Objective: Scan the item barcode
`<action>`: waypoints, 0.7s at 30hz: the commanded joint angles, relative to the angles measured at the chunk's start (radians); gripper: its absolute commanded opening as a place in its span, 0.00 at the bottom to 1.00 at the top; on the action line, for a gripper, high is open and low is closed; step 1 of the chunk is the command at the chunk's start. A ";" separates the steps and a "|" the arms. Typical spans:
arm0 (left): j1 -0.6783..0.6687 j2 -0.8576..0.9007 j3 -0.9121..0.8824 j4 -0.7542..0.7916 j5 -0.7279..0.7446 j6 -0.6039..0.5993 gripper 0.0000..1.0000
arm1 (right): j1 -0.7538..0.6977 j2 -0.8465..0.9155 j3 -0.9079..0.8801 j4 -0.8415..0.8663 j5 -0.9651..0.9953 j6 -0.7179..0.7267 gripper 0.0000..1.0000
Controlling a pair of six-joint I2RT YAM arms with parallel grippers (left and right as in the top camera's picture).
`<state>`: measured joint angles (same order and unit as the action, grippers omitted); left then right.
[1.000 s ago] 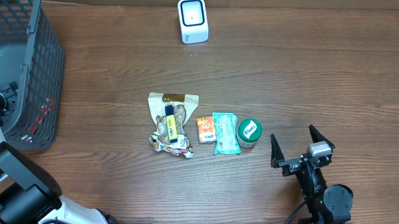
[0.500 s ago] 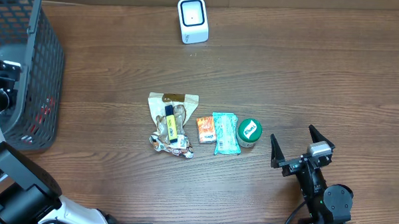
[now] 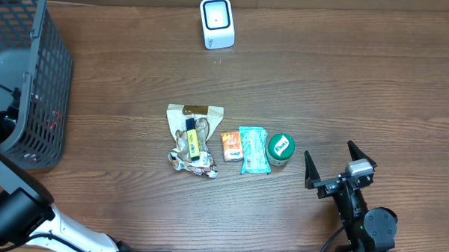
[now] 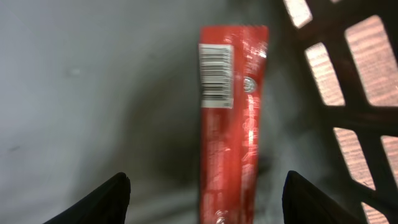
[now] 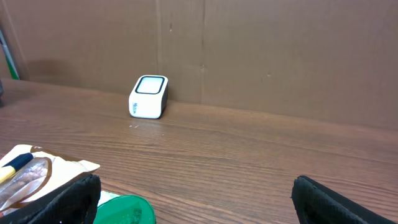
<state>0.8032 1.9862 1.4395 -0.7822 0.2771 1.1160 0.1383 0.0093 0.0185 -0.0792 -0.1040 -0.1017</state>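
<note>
Grey plastic lattice basket (image 3: 50, 75) far left. Inside, on smooth grey floor: long glossy red packet (image 4: 230, 143), white barcode label (image 4: 215, 74) facing up. Left gripper (image 4: 206, 180) spread, fingers clear of packet's sides. Mid-table: crinkled wrappers (image 3: 194, 140), round green-lidded jar (image 3: 281, 147); boxy white scanner (image 3: 217, 22) behind. Right gripper (image 3: 328, 148) spread wide over wood-grain table (image 3: 361, 78).

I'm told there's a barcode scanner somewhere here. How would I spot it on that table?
Start at the wooden table and look to its far edge, by the brown cardboard wall. The barcode scanner stands there alone, well away from the snack packets mid-table: a small white rounded box with a dark-rimmed window, nothing like their colourful wrappers.
</note>
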 commanded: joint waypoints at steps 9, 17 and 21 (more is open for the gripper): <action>0.008 0.066 -0.006 0.132 -0.082 -0.138 0.09 | -0.001 -0.006 -0.011 0.005 0.001 -0.001 1.00; 0.008 0.066 -0.005 0.211 -0.015 -0.298 0.04 | -0.001 -0.006 -0.011 0.005 0.001 -0.001 1.00; 0.006 0.066 0.055 0.215 -0.024 -0.429 0.04 | -0.001 -0.006 -0.011 0.005 0.001 -0.001 1.00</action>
<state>0.8059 2.0312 1.4410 -0.5705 0.2371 0.8391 0.1383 0.0093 0.0185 -0.0784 -0.1043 -0.1024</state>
